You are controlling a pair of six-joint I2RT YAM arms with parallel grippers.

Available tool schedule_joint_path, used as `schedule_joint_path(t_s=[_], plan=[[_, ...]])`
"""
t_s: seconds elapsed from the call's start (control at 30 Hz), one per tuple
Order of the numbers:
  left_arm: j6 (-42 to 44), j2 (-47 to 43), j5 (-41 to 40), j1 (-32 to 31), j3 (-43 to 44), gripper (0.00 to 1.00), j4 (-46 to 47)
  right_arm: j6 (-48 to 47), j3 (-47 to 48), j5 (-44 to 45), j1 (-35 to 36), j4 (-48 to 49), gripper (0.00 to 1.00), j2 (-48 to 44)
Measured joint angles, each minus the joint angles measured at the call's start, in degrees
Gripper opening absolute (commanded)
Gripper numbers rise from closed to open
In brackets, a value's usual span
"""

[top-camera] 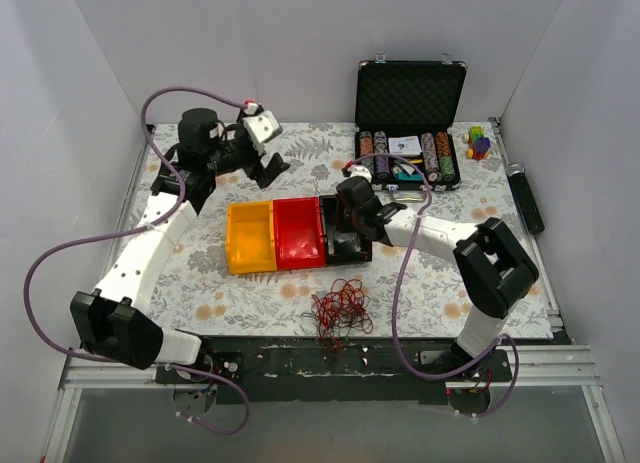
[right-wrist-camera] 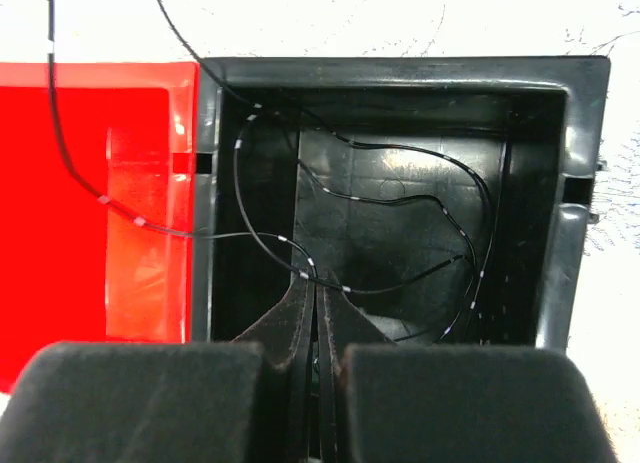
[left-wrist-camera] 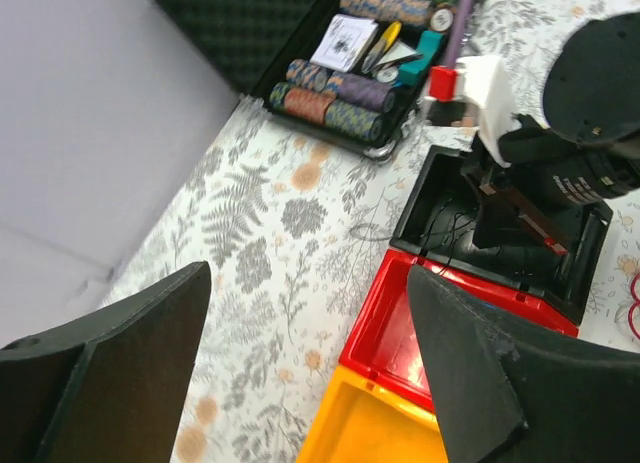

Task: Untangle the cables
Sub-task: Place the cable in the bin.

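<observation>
**Black strand pinched in bin; red tangle lies loose**

The table [top-camera: 430, 273] carries an open chip case [top-camera: 410, 113] at the rear. In front of it a yellow bin [top-camera: 250, 238], red bin [top-camera: 298, 233] and black bin [right-wrist-camera: 580, 183] stand in a row. The red cables [top-camera: 340, 308] lie bundled by the near edge. The right gripper [right-wrist-camera: 316, 283], walled in by the black bin, is clamped on the black cable [right-wrist-camera: 103, 199], which trails over the red bin. The left gripper [left-wrist-camera: 308, 283] is spread and empty.

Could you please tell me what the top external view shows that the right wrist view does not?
Only the top external view shows the dark red tangle of thin wires near the table's front edge, the yellow plastic bin and the open black case of poker chips. Only the right wrist view shows the thin black cable with pale bands, looping inside the black plastic bin and apparently pinched at the right gripper's shut tips. Both show that black bin, the red plastic bin beside it and the right gripper.
</observation>
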Motion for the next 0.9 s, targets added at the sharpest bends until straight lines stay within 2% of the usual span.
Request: schedule_joint_path(t_s=[0.2,0.33,0.4,0.43,0.53,0.6,0.73,0.8,0.9], plan=[[-9.0,1.4,1.7,9.9,-0.6,0.84,1.0,0.3,7.1,0.8,0.0,-7.8,0.01,7.2],[-12.2,0.6,2.5,13.7,-3.7,0.85,2.8,0.2,11.0,1.3,0.0,-12.3,0.01,10.4],[-13.7,0.3,3.2,15.5,-5.1,0.93,3.0,0.2,12.9,1.5,0.0,-14.6,0.01,11.9],[-14.5,0.3,3.7,16.3,-5.6,0.98,3.3,0.2,14.1,1.6,0.0,-15.8,0.05,12.8],[-17.4,0.3,5.0,19.8,-6.4,0.98,4.2,0.0,15.4,1.5,0.0,-18.3,0.24,13.8],[-18.9,0.8,5.4,22.6,-6.4,0.98,4.4,0.1,15.4,1.5,0.0,-19.8,0.33,13.3],[-20.5,1.7,5.0,25.8,-6.8,0.98,4.3,0.1,14.4,0.8,0.0,-21.7,0.41,9.1],[-21.0,1.7,4.8,26.0,-7.8,0.98,4.3,0.2,14.4,0.4,0.0,-22.7,0.49,5.7],[-21.4,1.7,4.7,26.0,-9.0,0.98,4.3,0.2,14.6,0.2,0.0,-23.0,0.54,0.5]])
